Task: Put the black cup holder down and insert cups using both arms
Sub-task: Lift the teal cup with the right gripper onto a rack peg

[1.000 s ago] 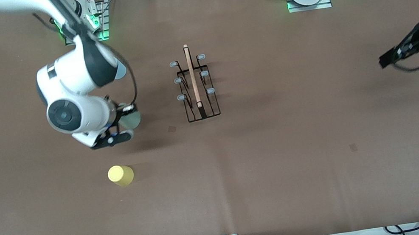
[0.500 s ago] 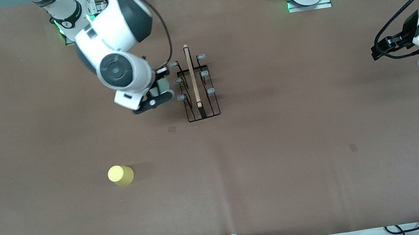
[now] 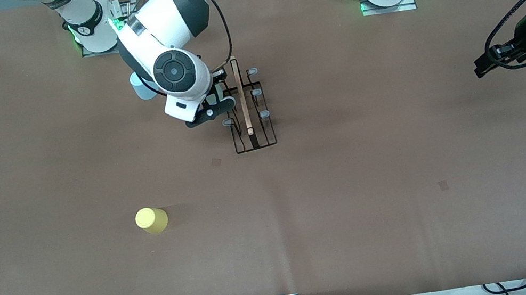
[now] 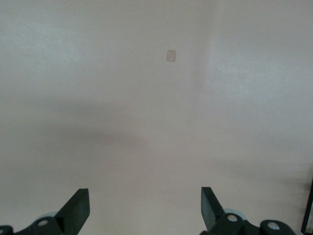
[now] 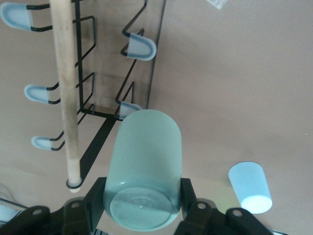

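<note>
My right gripper (image 5: 142, 197) is shut on the pale mint cup (image 5: 146, 156), its base toward the wrist and its mouth close to a grey-tipped peg (image 5: 130, 108) of the black cup holder (image 5: 100, 142). In the front view the right gripper (image 3: 213, 103) hangs over the side of the holder (image 3: 249, 117) that faces the right arm's end. The yellow cup (image 3: 151, 220) lies on the table nearer the front camera. The light blue cup (image 3: 141, 88) stands partly hidden by the right arm and also shows in the right wrist view (image 5: 250, 187). My left gripper (image 3: 485, 66) is open and empty over bare table at the left arm's end.
The holder's wooden rod (image 3: 241, 96) runs along its top, with empty pegs on both sides. The left wrist view shows brown table with a small patch (image 4: 170, 56), the gripper (image 4: 143, 205) itself and a bit of a black frame at the right edge. Cables lie along the table's near edge.
My right gripper has carried the mint cup from near the yellow cup up to the holder's side, uncovering the light blue cup. The left arm has shifted slightly.
</note>
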`<action>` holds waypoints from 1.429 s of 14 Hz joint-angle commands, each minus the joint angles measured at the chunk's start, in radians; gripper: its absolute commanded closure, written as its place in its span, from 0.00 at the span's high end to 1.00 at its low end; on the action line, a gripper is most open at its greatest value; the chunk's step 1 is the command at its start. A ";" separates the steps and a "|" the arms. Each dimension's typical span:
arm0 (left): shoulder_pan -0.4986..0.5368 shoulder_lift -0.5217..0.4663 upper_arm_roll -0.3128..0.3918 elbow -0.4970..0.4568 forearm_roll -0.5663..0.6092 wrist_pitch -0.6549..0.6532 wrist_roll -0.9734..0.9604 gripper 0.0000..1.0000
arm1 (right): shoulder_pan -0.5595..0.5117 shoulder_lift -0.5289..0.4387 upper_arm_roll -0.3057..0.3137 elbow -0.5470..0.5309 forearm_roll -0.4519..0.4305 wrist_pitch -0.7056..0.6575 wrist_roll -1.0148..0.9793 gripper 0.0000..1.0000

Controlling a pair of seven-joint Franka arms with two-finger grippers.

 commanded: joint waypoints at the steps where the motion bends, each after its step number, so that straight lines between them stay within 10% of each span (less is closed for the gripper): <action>1: 0.008 -0.024 0.003 -0.026 -0.012 0.016 0.008 1.00 | 0.016 -0.006 0.005 -0.001 0.023 -0.018 0.020 0.29; 16: 0.024 -0.018 0.003 -0.023 -0.014 0.013 0.013 1.00 | 0.063 0.064 0.003 -0.035 0.023 0.051 0.029 0.33; 17: 0.024 -0.018 0.003 -0.023 -0.014 0.013 0.014 1.00 | 0.058 0.075 0.003 -0.035 0.023 0.053 0.031 0.55; 18: 0.024 -0.018 0.003 -0.023 -0.014 0.013 0.014 1.00 | 0.053 0.075 0.003 -0.033 0.024 0.056 0.043 1.00; 20: 0.024 -0.018 0.003 -0.023 -0.014 0.011 0.014 1.00 | 0.044 0.061 -0.003 -0.021 0.056 0.043 0.180 1.00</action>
